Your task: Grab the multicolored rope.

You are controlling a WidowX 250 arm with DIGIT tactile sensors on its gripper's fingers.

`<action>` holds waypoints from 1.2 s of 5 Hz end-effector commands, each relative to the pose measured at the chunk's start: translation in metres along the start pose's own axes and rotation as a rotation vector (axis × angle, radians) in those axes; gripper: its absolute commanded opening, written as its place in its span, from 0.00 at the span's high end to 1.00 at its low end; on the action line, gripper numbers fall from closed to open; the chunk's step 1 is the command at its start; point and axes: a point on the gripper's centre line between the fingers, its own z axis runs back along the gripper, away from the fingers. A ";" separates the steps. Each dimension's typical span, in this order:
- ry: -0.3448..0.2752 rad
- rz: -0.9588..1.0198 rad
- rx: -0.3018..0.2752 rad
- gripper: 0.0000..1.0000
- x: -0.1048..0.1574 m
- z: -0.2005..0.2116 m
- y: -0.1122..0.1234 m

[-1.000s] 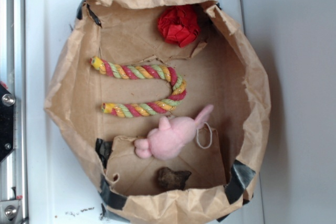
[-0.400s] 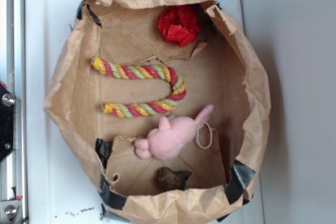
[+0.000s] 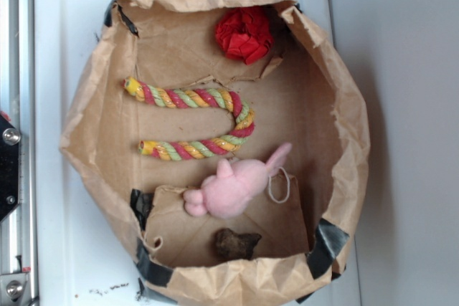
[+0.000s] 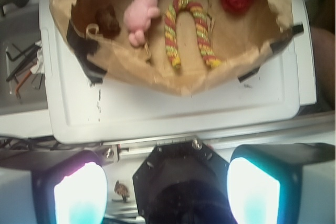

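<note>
— Where is the multicolored rope (image 3: 197, 122) as the frame is taken?

— Left of centre in the overhead view, bent into a U on the floor of the brown paper bag (image 3: 337, 105), its two yellow ends toward the left wall. The red wrinkly ball (image 3: 244, 34) sits near the top rim; the pink plush (image 3: 233, 185) lies just below the rope's lower arm, close to it but seemingly apart.

— And your hand (image 4: 168, 190)?

— At the bottom of the wrist view, outside the bag. My fingers (image 4: 81, 195) stand wide apart with nothing between them. The rope is well ahead, upper centre, past the bag's near wall.

— How will it handle?

— Soft, light and grippy, I judge; it should flop when lifted. I would pinch across the upper arm or the bend, away from the plush.
</note>
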 end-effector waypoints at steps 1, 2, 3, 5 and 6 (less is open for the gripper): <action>-0.071 0.008 0.004 0.00 0.043 -0.006 0.009; -0.103 -0.073 0.000 0.00 0.066 -0.019 0.016; -0.131 -0.171 0.014 0.00 0.084 -0.032 0.022; -0.163 -0.301 0.072 0.00 0.113 -0.064 0.036; -0.154 -0.339 0.096 0.00 0.119 -0.091 0.033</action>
